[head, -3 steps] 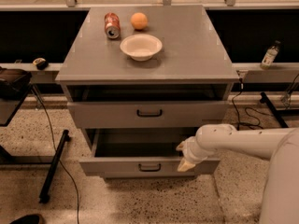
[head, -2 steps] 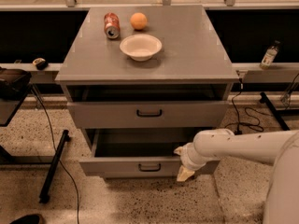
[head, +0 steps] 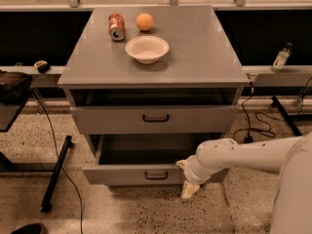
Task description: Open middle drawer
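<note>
The middle drawer (head: pixel 131 174) is the lower of the two grey drawers in view. It stands pulled well out of the grey cabinet (head: pixel 195 57), its deep plain grey box open to view. Its small black bar handle (head: pixel 156 175) sits at the centre of the front. My gripper (head: pixel 189 188) hangs at the right end of that drawer's front, right of the handle, pointing down toward the floor. It holds nothing that I can see. The white arm (head: pixel 243 155) reaches in from the right.
Above, another grey drawer (head: pixel 112 119) with a black handle stands slightly out. On the cabinet top are a white bowl (head: pixel 146 48), a soda can (head: pixel 116 26) on its side and an orange (head: pixel 144 21). A bottle (head: pixel 281 57) stands on the right ledge. Cables (head: pixel 253 121) lie on the floor.
My gripper has shifted slightly left along the drawer front. The drawer stays pulled out as before.
</note>
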Available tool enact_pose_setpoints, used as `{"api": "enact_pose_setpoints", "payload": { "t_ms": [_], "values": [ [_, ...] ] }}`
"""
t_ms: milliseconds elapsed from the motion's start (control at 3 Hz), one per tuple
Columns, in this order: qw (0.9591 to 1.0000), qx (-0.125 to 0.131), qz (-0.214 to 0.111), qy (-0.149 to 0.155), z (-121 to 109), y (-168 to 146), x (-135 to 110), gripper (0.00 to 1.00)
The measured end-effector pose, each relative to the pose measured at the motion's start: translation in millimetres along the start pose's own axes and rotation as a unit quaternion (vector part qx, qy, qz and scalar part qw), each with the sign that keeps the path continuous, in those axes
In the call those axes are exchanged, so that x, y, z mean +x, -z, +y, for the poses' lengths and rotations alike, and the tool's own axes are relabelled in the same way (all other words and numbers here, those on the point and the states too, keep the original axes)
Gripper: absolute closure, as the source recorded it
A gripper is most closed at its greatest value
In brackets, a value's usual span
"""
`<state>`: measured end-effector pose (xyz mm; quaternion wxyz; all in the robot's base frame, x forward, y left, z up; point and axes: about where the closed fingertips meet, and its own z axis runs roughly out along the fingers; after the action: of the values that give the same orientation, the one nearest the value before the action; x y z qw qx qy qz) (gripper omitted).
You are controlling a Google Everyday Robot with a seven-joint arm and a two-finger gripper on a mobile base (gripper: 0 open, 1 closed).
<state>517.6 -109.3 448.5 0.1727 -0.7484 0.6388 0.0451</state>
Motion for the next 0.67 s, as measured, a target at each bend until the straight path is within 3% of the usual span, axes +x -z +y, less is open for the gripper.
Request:
{"api": "enact_pose_setpoints", "payload": {
  "t_ms": [667],
  "values": [
    [0.9998,-0.007,-0.015,-0.006,-8.5,-7.6,-0.8,0.19]
  ]
}}
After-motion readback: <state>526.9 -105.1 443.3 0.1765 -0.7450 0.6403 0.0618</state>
